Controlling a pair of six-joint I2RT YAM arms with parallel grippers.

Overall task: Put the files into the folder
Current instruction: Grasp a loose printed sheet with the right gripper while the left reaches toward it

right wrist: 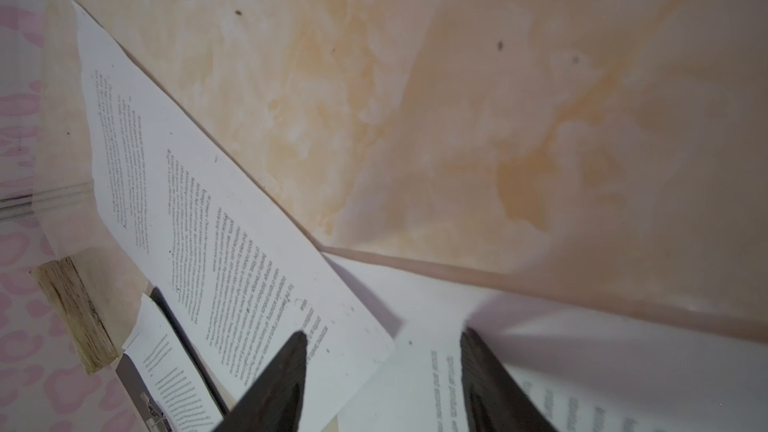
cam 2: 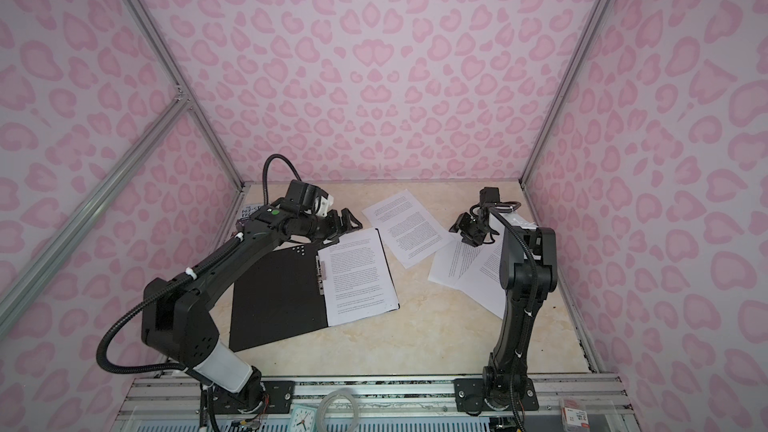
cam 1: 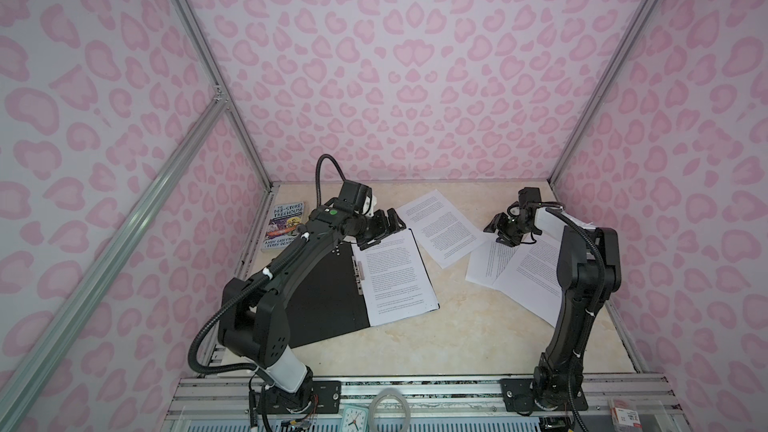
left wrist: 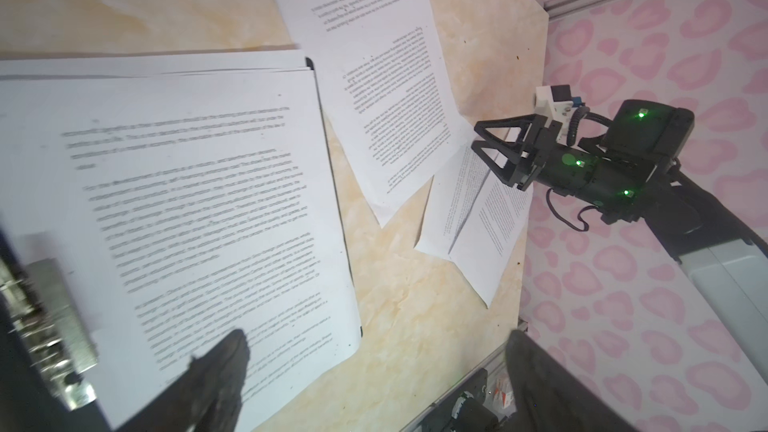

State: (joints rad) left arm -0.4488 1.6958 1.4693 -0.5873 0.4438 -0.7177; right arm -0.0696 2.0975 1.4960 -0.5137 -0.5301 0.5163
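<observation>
Over the far right of the table (cam 1: 457, 338), the right gripper (cam 1: 501, 233) hangs just above the far corner of two overlapping sheets (cam 1: 511, 276). Its jaws stand partly apart with nothing between them, and the right wrist view shows paper under both fingers (right wrist: 282, 380). Whether the tips touch the paper I cannot tell.

The folder (cam 1: 324, 297) lies open to the left of that gripper, black inside up, with a printed sheet (cam 1: 395, 280) already on its right half beside the clip (cam 1: 358, 276). Between folder and gripper lies a third loose sheet (cam 1: 440, 226). Its long axis slants from far-left to near-right, and its right corner touches or laps the pair.

So the files not yet in the folder all lie to its right, and the right arm is plainly the nearer one — any carry would run leftward across that middle sheet.

The left gripper (cam 1: 388, 224) hovers over the folder's far edge, jaws wide and empty — well placed, I judge, to steady the folder, but farther from the pair.
</observation>
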